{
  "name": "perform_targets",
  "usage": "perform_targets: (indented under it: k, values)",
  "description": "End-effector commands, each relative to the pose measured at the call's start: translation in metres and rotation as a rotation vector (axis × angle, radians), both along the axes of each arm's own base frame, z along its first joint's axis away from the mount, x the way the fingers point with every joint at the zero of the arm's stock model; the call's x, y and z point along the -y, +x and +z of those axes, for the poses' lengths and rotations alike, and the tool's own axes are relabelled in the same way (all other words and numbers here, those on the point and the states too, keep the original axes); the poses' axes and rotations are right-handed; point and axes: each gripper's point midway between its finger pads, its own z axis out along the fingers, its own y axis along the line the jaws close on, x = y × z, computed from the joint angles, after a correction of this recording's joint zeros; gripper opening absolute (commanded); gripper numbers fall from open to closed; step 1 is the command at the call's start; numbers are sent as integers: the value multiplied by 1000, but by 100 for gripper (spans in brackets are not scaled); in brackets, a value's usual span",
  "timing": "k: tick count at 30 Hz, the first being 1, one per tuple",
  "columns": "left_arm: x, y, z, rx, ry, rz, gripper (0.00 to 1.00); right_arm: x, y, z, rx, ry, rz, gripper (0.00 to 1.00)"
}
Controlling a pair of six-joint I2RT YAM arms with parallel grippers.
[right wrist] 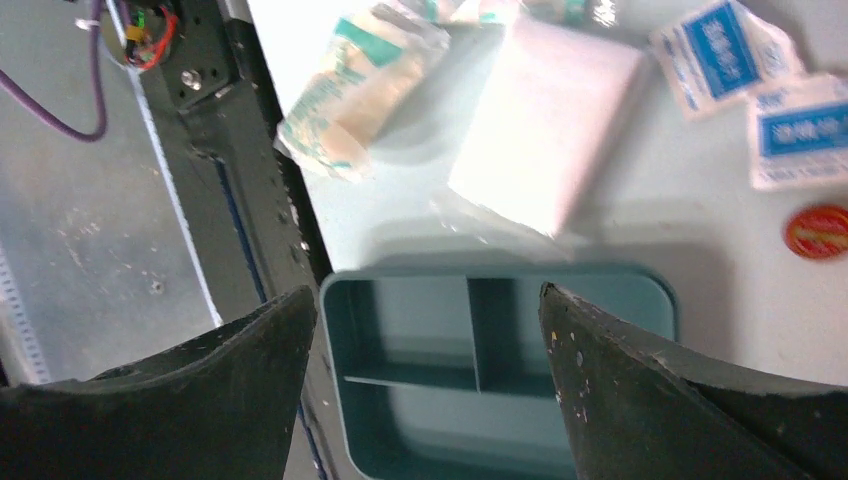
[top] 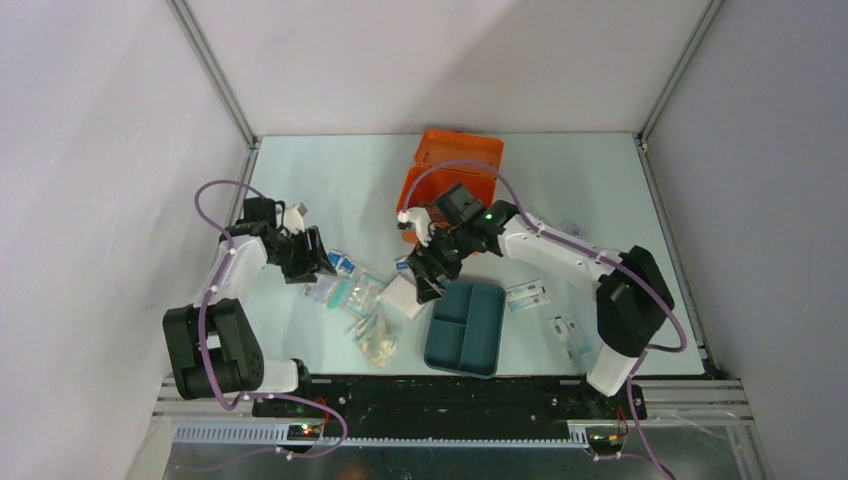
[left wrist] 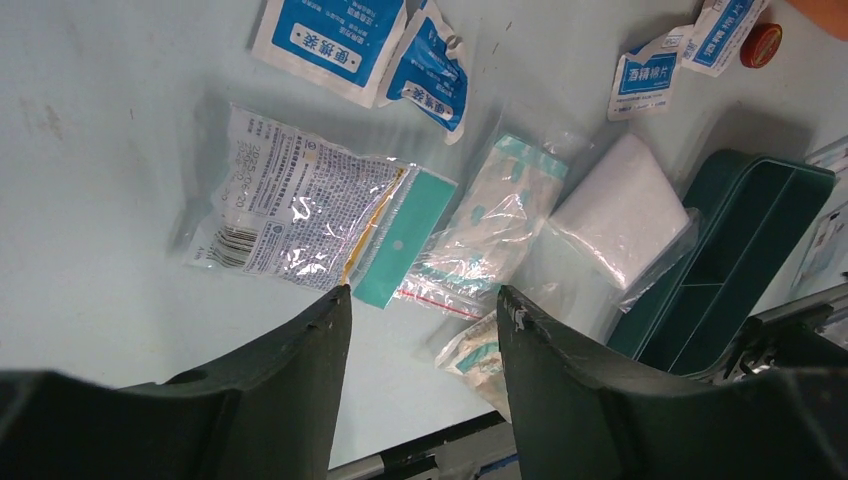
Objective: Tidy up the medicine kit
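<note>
The orange medicine kit (top: 455, 165) stands at the back middle of the table with its lid raised; only a corner of it (left wrist: 830, 8) shows in the left wrist view. My right gripper (top: 432, 278) is open and empty, hovering by the far-left corner of the dark teal tray (top: 465, 325), which fills the gap between its fingers (right wrist: 430, 300) in the right wrist view. My left gripper (top: 315, 260) is open and empty, above the table just left of the loose packets (top: 352, 292). In its wrist view (left wrist: 425, 300) a printed clear packet (left wrist: 290, 205) lies just beyond the fingertips.
A white gauze pad (right wrist: 545, 120) lies by the tray (right wrist: 500, 370), with a bagged bandage roll (right wrist: 350, 90). Blue-white sachets (left wrist: 335, 35) and a small red round item (right wrist: 818, 232) lie nearby. More packets (top: 525, 295) lie right of the tray. The black table rail (top: 450, 390) runs along the near edge.
</note>
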Motion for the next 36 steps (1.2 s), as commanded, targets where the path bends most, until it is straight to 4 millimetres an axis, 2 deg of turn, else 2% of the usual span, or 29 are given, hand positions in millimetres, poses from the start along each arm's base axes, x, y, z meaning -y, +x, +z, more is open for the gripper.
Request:
perform_targets:
  k: [1, 2, 3, 4, 5, 6, 7, 8, 9, 10, 11, 12, 15, 19, 22, 23, 25, 29, 30, 31, 35, 36]
  values:
    - [5, 6, 11, 56, -28, -1, 61, -51, -13, 13, -70, 104, 35, 87]
    - [5, 6, 12, 57, -26, 2, 61, -58, -17, 6, -84, 95, 47, 88]
    - [4, 6, 13, 63, -22, 5, 61, -68, -23, 9, -78, 103, 76, 89]
    - [4, 7, 14, 67, -22, 8, 61, -76, -33, -2, -99, 78, 101, 89]
    - [3, 8, 17, 76, -21, 12, 61, -84, -34, -7, -107, 66, 110, 89]
    - [2, 8, 18, 80, -21, 15, 61, -95, -39, -4, -101, 67, 121, 89]
    - [2, 9, 21, 91, -19, 19, 61, -98, -41, -19, -125, 29, 119, 89]
    - [1, 9, 23, 97, -18, 24, 61, -107, -41, -17, -115, 20, 109, 88]
    - [0, 9, 25, 107, -17, 26, 62, -108, -44, -33, -143, -26, 105, 87]
    - [0, 9, 27, 113, -17, 31, 62, -114, -46, -34, -140, -36, 103, 84]
    - [-1, 8, 30, 128, -15, 33, 62, -115, -49, -48, -162, -73, 102, 83]
    - [-3, 8, 35, 147, -11, 38, 62, -118, -53, -51, -162, -82, 108, 79]
    - [-6, 6, 41, 181, 6, 51, 62, -118, -60, -74, -162, -146, 111, 74]
    - [-7, 6, 51, 225, 12, 55, 62, -118, -69, -94, -152, -197, 128, 70]
    - [-6, 7, 54, 245, 10, 52, 62, -120, -72, -102, -154, -216, 133, 60]
    - [-6, 7, 55, 248, 6, 53, 62, -121, -72, -102, -149, -219, 134, 57]
    - [-5, 7, 55, 254, 3, 52, 62, -120, -71, -101, -138, -224, 133, 44]
    - [-4, 8, 55, 259, -2, 48, 62, -113, -67, -83, -98, -215, 140, 36]
    - [-4, 9, 55, 260, -2, 48, 62, -112, -67, -70, -79, -195, 142, 34]
    - [-4, 10, 54, 257, -5, 48, 62, -108, -65, -66, -59, -191, 150, 29]
    - [-4, 14, 55, 252, -13, 45, 62, -95, -55, -13, 44, -100, 145, 27]
    - [-3, 16, 59, 263, -20, 40, 62, -90, -49, -8, 56, -88, 131, 27]
